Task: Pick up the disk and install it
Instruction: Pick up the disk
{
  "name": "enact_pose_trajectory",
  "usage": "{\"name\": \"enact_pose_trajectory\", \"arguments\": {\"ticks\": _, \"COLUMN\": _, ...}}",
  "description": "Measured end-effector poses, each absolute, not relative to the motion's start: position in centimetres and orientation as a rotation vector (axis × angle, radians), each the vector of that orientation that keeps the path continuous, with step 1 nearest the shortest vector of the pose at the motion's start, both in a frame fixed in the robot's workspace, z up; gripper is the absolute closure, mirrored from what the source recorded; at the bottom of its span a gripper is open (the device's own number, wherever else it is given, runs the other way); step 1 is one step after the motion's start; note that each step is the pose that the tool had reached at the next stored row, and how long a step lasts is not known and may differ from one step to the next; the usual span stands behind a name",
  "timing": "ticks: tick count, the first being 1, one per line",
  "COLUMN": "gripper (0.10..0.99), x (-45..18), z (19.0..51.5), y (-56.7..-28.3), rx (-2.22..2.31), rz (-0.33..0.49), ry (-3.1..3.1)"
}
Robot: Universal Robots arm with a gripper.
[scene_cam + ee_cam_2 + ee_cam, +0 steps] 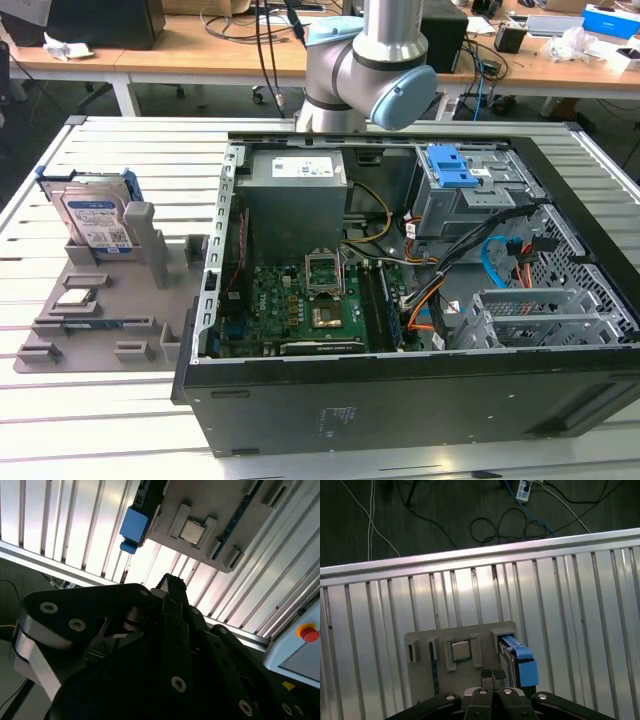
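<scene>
A: The disk (pixel 92 205) stands on edge in the grey holder (pixel 150 300), at the exterior view's left of the computer case (pixel 400 405).
B: Stiff, dense, shock-shy, I'd judge; pinch its flat faces by the blue bracket (pixel 525 667) (metal looks slick).
A: Exterior view gives its label (pixel 100 225); first wrist view its top edge, plus fingers (pixel 487 675) pressed together, empty.

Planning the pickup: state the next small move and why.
Probably ease the end effector sideways until it is over the disk. It hangs above the grey holder, beside the upright disk and not touching it.
</scene>
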State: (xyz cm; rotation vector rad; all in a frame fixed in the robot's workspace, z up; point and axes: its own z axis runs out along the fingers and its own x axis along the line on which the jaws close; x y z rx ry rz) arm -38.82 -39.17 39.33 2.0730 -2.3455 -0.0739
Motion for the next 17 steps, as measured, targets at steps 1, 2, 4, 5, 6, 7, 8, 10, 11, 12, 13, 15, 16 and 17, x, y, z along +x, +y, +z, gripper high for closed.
{"name": "enact_pose_trajectory", "arguments": {"ticks": 1, "gripper": 0.98, "x": -38.82, "z": 39.32, "y": -39.17, "rx": 2.088, "rz": -0.074, "ry": -2.332}}
{"name": "enact_pose_trajectory", "arguments": {"ticks": 2, "gripper": 0.98, "x": -38.82, "z": 39.32, "y": -39.17, "rx": 2.108, "rz": -0.074, "ry": -2.313}}
{"name": "enact_pose_trajectory", "arguments": {"ticks": 4, "gripper": 0.98, "x": -38.82, "z": 39.32, "y": -39.17, "rx": 2.143, "rz": -0.073, "ry": -2.28}}
{"name": "enact_pose_trajectory", "arguments": {"ticks": 5, "gripper": 0.98, "x": -38.82, "z": 39.32, "y": -39.17, "rx": 2.158, "rz": -0.073, "ry": -2.265}}
{"name": "enact_pose_trajectory", "arguments": {"ticks": 6, "gripper": 0.98, "x": -38.82, "z": 39.33, "y": -39.17, "rx": 2.179, "rz": -0.073, "ry": -2.244}}
{"name": "enact_pose_trajectory", "arguments": {"ticks": 7, "gripper": 0.98, "x": -38.82, "z": 39.32, "y": -39.17, "rx": 2.199, "rz": -0.073, "ry": -2.224}}
{"name": "enact_pose_trajectory", "arguments": {"ticks": 8, "gripper": 0.98, "x": -38.82, "z": 39.32, "y": -39.17, "rx": 2.219, "rz": -0.073, "ry": -2.204}}
{"name": "enact_pose_trajectory", "arguments": {"ticks": 10, "gripper": 0.98, "x": -38.82, "z": 39.32, "y": -39.17, "rx": 2.259, "rz": -0.072, "ry": -2.161}}
{"name": "enact_pose_trajectory", "arguments": {"ticks": 11, "gripper": 0.98, "x": -38.82, "z": 39.32, "y": -39.17, "rx": 2.272, "rz": -0.072, "ry": -2.148}}
{"name": "enact_pose_trajectory", "arguments": {"ticks": 12, "gripper": 0.98, "x": -38.82, "z": 39.32, "y": -39.17, "rx": 2.289, "rz": -0.072, "ry": -2.129}}
{"name": "enact_pose_trajectory", "arguments": {"ticks": 13, "gripper": 0.98, "x": -38.82, "z": 39.33, "y": -39.17, "rx": 2.3, "rz": -0.072, "ry": -2.116}}
{"name": "enact_pose_trajectory", "arguments": {"ticks": 15, "gripper": 0.98, "x": -38.82, "z": 39.32, "y": -39.17, "rx": 2.327, "rz": -0.071, "ry": -2.086}}
{"name": "enact_pose_trajectory", "arguments": {"ticks": 16, "gripper": 0.98, "x": -38.82, "z": 39.33, "y": -39.17, "rx": 2.339, "rz": -0.071, "ry": -2.072}}
{"name": "enact_pose_trajectory", "arguments": {"ticks": 17, "gripper": 0.98, "x": -38.82, "z": 39.32, "y": -39.17, "rx": 2.352, "rz": -0.071, "ry": -2.056}}
